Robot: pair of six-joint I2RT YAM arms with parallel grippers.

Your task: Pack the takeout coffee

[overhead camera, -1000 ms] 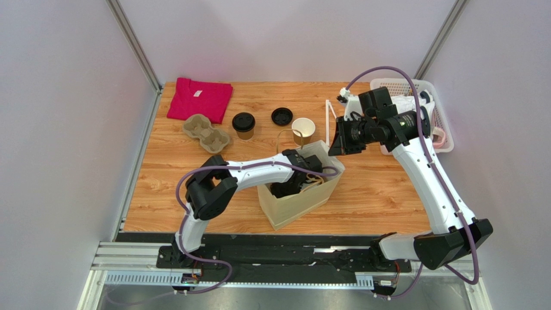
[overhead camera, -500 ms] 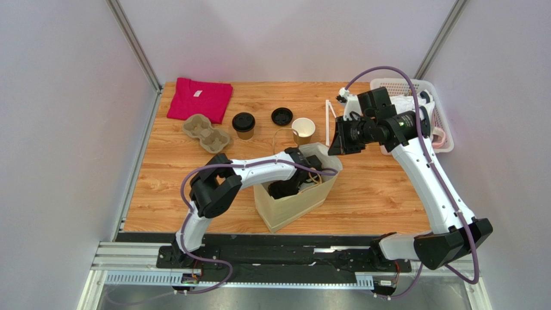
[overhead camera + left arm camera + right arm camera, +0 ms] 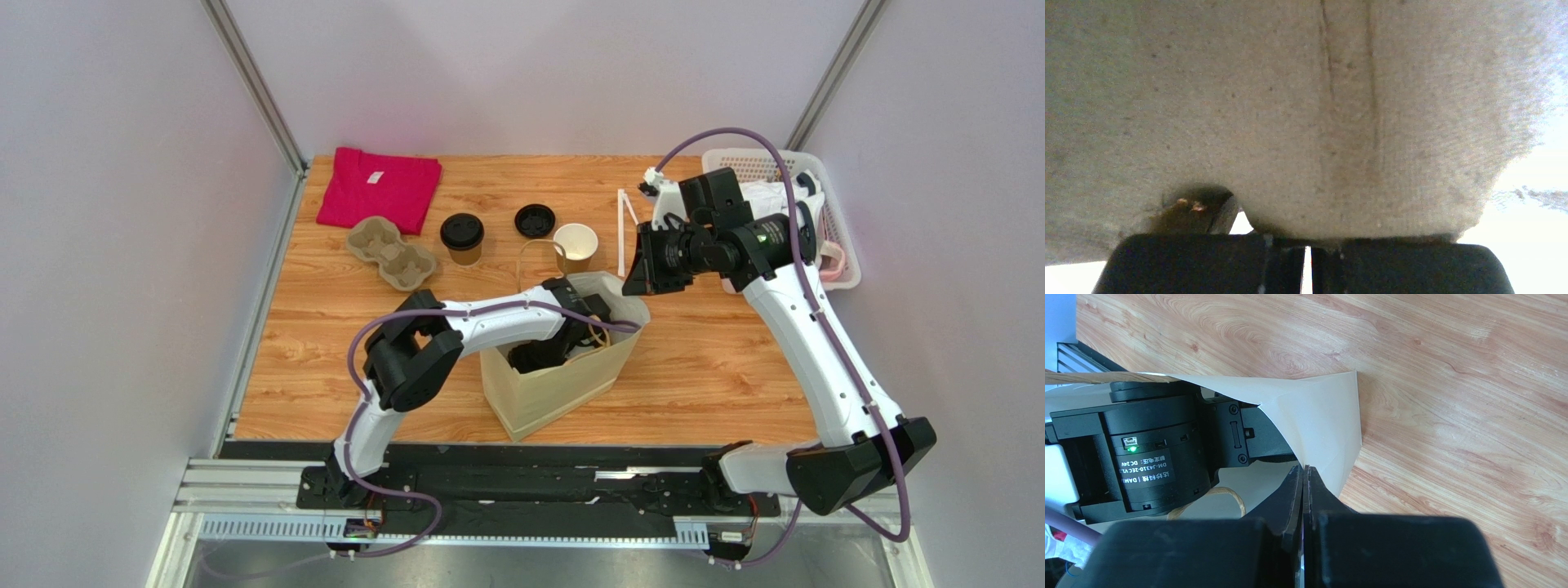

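Takeout coffee (image 3: 461,237) is noted upright on the table (image 3: 736,368), between cup carrier (image 3: 393,254) and loose lid (image 3: 534,221), outside the paper bag (image 3: 552,390). Left gripper (image 3: 1308,246) is sunk inside the bag, jaws almost together, nothing seen held. Right gripper (image 3: 1305,474) is clamped on the bag's rim.

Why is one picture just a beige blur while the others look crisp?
Left wrist view: the left tool sits inside the paper bag, whose wall is too close to focus; the lower right corner is blown white. Right wrist view: sharp wood grain on the table. Top view: even light, soft shadows.
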